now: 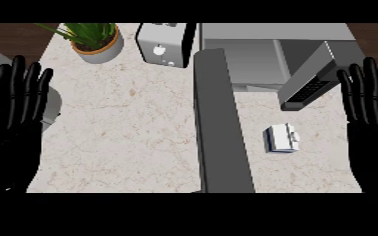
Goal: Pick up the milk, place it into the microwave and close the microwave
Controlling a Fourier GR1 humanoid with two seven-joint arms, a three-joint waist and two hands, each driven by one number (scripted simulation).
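left hand (22, 110) fingers straight, right hand (362, 115) likewise, milk (283, 138) untouched

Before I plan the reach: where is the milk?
In the head view, the milk lies on the counter, right of centre, before the open microwave.

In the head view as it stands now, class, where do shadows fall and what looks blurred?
Head view: lighting is soft and even, no glare; the small white milk carton casts only a faint shadow on the pale marbled counter; the open grey microwave has a darker interior; the black hands, left and right, show little surface detail.
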